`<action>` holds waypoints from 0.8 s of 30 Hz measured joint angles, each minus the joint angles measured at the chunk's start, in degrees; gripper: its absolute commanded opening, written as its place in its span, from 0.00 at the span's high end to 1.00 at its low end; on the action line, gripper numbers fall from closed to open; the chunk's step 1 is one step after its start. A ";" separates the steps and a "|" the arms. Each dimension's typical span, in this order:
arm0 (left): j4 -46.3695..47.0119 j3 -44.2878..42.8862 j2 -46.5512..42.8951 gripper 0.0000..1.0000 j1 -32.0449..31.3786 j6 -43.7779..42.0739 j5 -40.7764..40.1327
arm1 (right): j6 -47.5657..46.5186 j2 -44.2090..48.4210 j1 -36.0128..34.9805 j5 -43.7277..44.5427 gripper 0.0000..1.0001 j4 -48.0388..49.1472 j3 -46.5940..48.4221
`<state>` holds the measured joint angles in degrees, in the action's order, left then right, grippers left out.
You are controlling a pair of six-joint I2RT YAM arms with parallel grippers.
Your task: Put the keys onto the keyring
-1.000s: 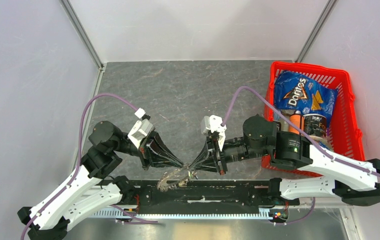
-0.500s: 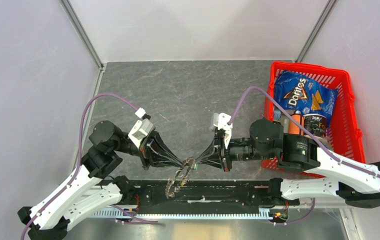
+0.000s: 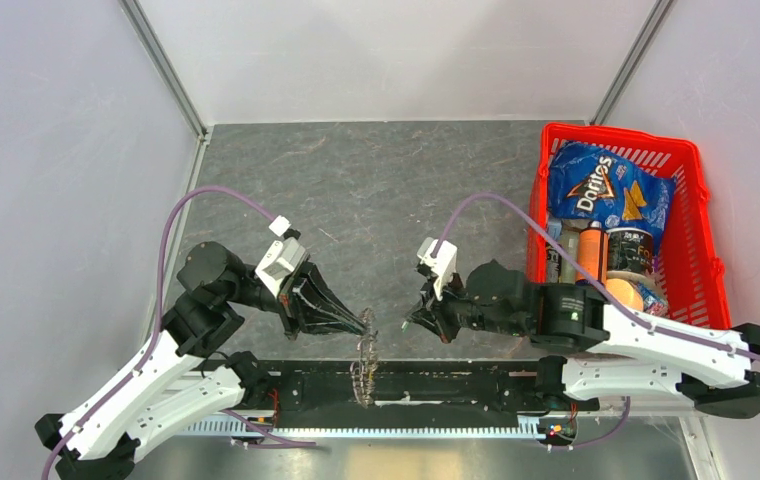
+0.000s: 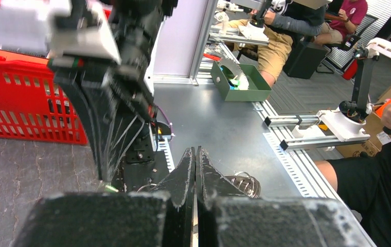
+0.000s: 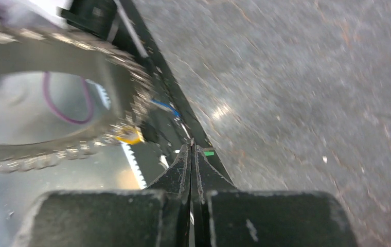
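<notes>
Keyring is hanging edge-on from the left gripper, dangling over the near edge of the table above the black rail, its fringe of grey metal keys pointing outward. That gripper's fingers are pressing flat together with no gap showing, pinching the ring's upper rim. Just beside it, with its tips apart from the ring, the right gripper is pointing toward it with its fingers likewise meeting in a thin seam. A small green speck at their tip, seemingly the green key, is sitting there with a sliver of metal poking forward, though the wrist view is blurring too much to show how it is being held. The step in hand looks like threading that key onto the ring. Doing it well is probably calling for the left arm holding the ring steady with its split coil end facing the key. The right arm should be advancing slowly, lining the key's hole up with the wire rather than pushing into the fringe. Well off to the right, a red basket is holding snacks.
</notes>
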<state>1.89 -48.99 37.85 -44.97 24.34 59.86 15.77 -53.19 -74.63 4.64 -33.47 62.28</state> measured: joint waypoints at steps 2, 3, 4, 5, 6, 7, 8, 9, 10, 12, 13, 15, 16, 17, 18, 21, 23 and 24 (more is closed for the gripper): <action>0.00 0.00 -0.09 0.98 0.00 0.00 -0.02 | 1.44 -0.09 0.00 2.60 1.00 -0.35 -2.89; 0.00 0.00 -0.13 0.98 0.00 0.00 -0.02 | 2.43 -0.07 -0.02 4.48 1.00 -0.44 -4.66; 0.00 0.00 -0.13 0.98 0.00 0.00 -0.02 | 3.06 -0.07 -0.04 5.51 1.00 -0.57 -5.66; 0.00 0.00 -0.13 0.98 0.00 0.00 -0.02 | 4.17 -0.07 -0.07 7.21 1.00 -0.44 -7.10; 0.00 0.00 -0.13 0.98 0.00 0.00 -0.04 | 4.92 0.00 -0.07 8.44 1.00 -0.39 -8.11; 0.00 0.00 -0.13 0.98 0.00 0.00 -0.04 | 6.08 0.07 -0.04 10.08 1.00 -0.20 -9.51; 0.00 0.00 -0.13 0.98 0.00 0.00 -0.07 | 7.17 0.11 -0.04 11.50 1.00 -0.02 -10.73; 0.00 0.00 -0.13 0.98 0.00 0.00 -0.07 | 8.33 0.13 -0.04 12.96 1.00 0.22 -11.93; 0.00 0.00 -0.13 0.98 0.00 0.00 -0.09 | 9.75 0.09 0.02 14.64 1.00 0.42 -13.22; 0.00 0.00 -0.13 0.98 0.00 0.00 -0.24 | 12.11 -0.24 0.33 17.05 1.00 0.63 -15.02; 0.00 0.00 -0.13 0.98 0.00 0.00 -0.31 | 13.64 -0.61 0.66 18.36 1.00 1.07 -16.04; 0.00 0.00 -0.13 0.98 0.00 0.00 -0.42 | 16.39 -2.01 1.44 20.20 1.00 1.77 -17.57; 0.00 0.00 -0.13 0.98 0.00 0.00 -0.46 | 17.92 -3.26 1.99 21.11 1.00 2.16 -18.18; 0.02 0.02 -0.13 0.98 0.00 0.00 -0.50 | 19.30 -4.68 2.60 21.73 1.00 2.67 -18.67; 0.02 0.07 -0.13 0.98 0.00 0.00 -0.66 | 20.28 -5.84 3.06 22.25 1.00 2.99 -18.93; 0.04 0.26 -0.13 0.98 0.00 0.00 -0.94 | 23.02 -9.38 5.05 22.77 1.00 3.93 -19.19; 0.04 0.39 -0.13 0.98 0.00 0.00 -1.09 | 24.59 -12.02 6.95 22.62 1.00 4.85 -19.19; 0.07 0.44 -0.15 0.98 0.00 0.00 -1.14 | 25.33 -13.57 8.15 22.43 1.00 5.27 -19.19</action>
<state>1.96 -48.56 37.69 -44.97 24.34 58.72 41.10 -66.76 -66.48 27.07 -28.21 43.09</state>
